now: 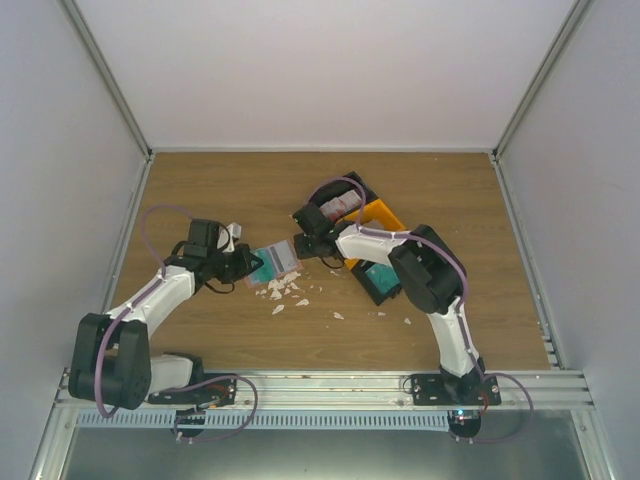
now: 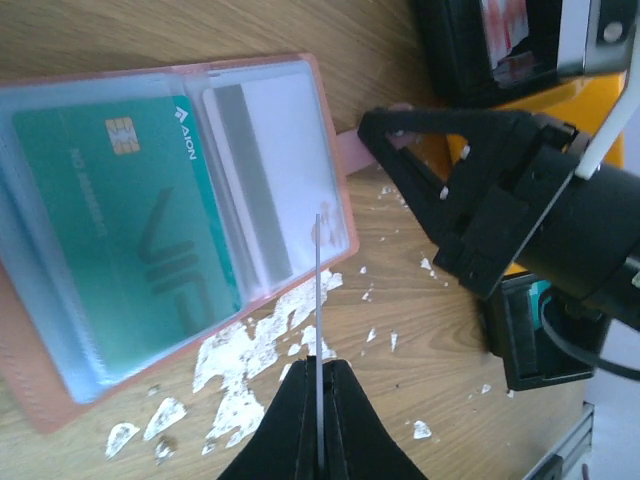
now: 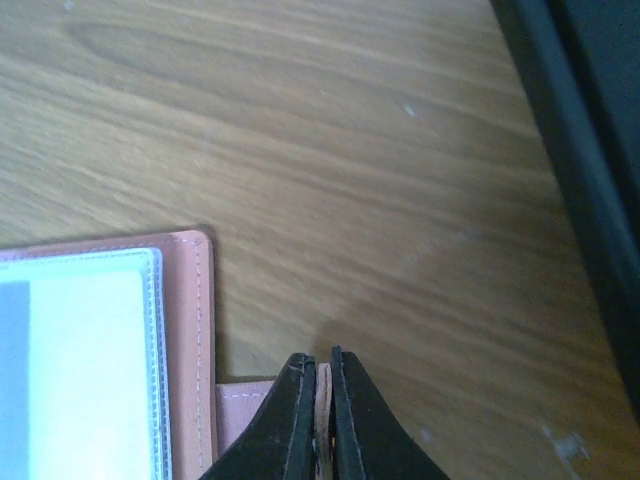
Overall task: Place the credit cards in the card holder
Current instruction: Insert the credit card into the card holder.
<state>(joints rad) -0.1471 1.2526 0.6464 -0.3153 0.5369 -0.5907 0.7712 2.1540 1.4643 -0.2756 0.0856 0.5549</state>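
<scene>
Two clenched pincers: the left pincer (image 2: 318, 368) nips a thin, stiff, probably slippery credit card (image 2: 318, 300) by its end over the open card holder (image 2: 35, 390) mid-surface (image 1: 200, 330), whose soft flap (image 3: 245, 410) the right pincer (image 3: 322, 362) pinches.

Bins (image 1: 385, 213) near card holder (image 1: 272, 262); far tabletop (image 1: 220, 180) open

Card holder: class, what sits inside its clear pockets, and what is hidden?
The open card holder shows a teal card with a chip in one pocket and a white card with a grey stripe in the next. Anything behind them is covered.
</scene>
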